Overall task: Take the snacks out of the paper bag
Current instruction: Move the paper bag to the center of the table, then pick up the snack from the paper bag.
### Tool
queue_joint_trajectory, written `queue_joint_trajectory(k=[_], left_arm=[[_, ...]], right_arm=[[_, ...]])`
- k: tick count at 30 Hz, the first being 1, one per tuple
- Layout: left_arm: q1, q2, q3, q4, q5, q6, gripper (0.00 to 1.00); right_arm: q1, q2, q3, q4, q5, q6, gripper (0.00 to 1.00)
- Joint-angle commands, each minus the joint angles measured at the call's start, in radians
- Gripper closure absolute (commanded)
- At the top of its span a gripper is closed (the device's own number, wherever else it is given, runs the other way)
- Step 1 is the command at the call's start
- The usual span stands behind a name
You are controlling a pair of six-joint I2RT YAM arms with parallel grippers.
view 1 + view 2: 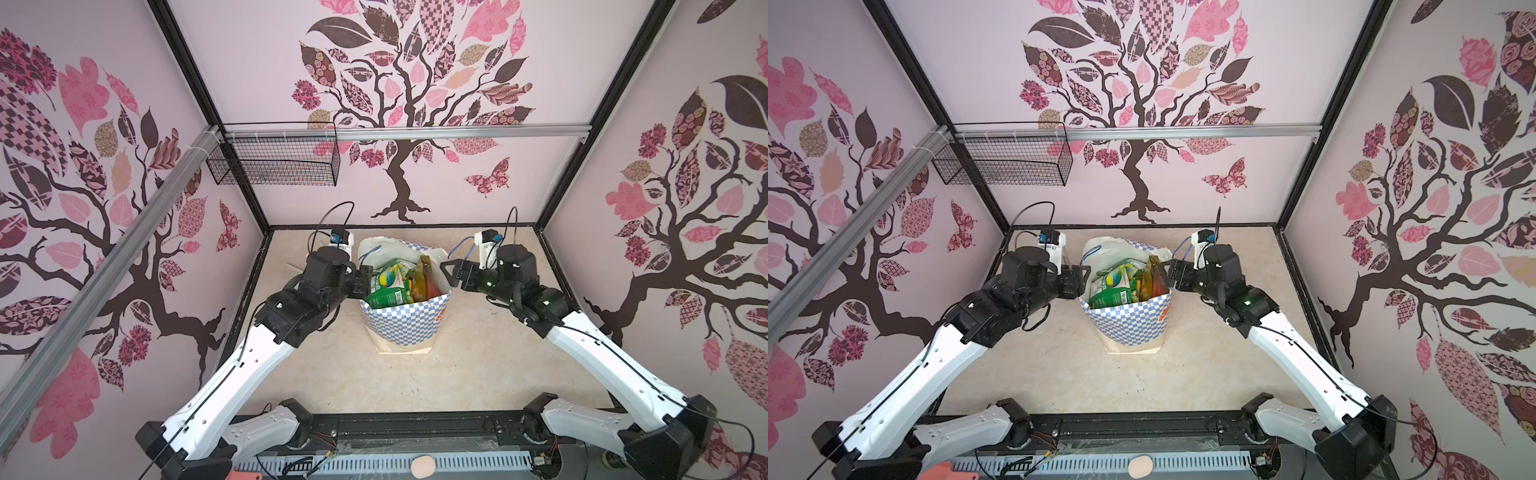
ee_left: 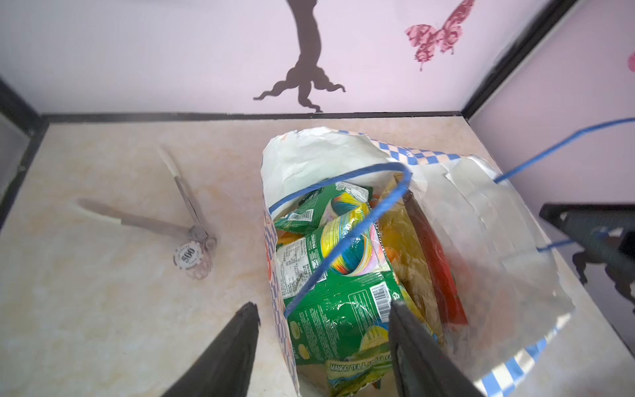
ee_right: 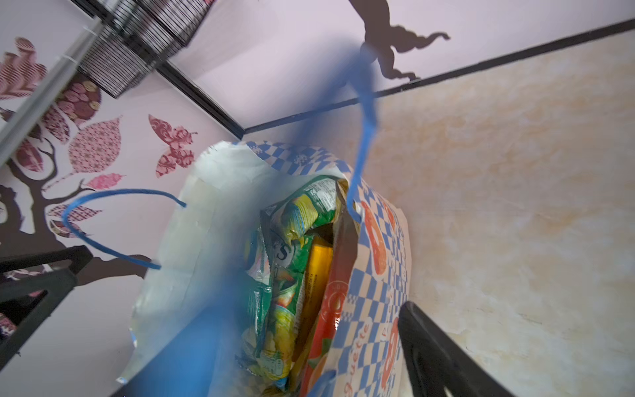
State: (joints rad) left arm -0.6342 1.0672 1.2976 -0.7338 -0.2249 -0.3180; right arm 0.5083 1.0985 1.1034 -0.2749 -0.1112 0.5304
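The paper bag point(image 1: 405, 322) stands upright on the desk point(image 1: 478, 370), in the middle of the rear half, with its mouth wide open. The snacks point(image 1: 390, 286) are all inside it, green packets at the left and a yellow-orange one at the right, and their tops reach about to the rim.

The left pincer point(image 2: 323, 304) is at the left rim of the bag. Its jaws are well apart and grip nothing: one finger is outside the bag wall, over the desk, and the other is over a green packet. A blue cord handle point(image 2: 360, 237) stands up from the left rim, above the snacks.

The right pincer point(image 1: 451, 270) is at the right rim. In the right wrist view one finger point(image 3: 433, 347) shows far to the side, outside the checkered wall, so the jaws are apart. A blurred blue cord hides the other finger, and I see nothing gripped.

Between the bag and the left wall lie scissors point(image 2: 192, 220) and a chip marked 500 point(image 2: 187, 256), near each other. Wide bare desk lies in front of the bag and to its right, up to the black frame edge.
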Motion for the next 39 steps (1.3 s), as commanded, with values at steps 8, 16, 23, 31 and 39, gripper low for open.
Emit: queue_joint_trajectory(k=[8, 16, 23, 31, 39], left_arm=[[-0.001, -0.139, 0.086, 0.028, 0.292, 0.415, 0.18], [-0.001, -0.292, -0.156, 0.168, 0.665, 0.613, 0.08], [0.001, -0.356, -0.224, 0.146, 0.491, 0.668, 0.06], [0.003, -0.428, -0.288, 0.190, 0.313, 0.675, 0.06], [0.007, -0.459, -0.326, 0.227, 0.329, 0.677, 0.05]], right_arm=[[0.015, 0.079, 0.483, -0.247, -0.057, -0.137, 0.14], [0.160, 0.354, 0.763, -0.525, -0.088, -0.270, 0.13], [0.237, 0.578, 0.877, -0.667, -0.021, -0.340, 0.14], [0.236, 0.727, 0.847, -0.606, -0.002, -0.343, 0.14], [0.236, 0.792, 0.769, -0.496, -0.001, -0.336, 0.14]])
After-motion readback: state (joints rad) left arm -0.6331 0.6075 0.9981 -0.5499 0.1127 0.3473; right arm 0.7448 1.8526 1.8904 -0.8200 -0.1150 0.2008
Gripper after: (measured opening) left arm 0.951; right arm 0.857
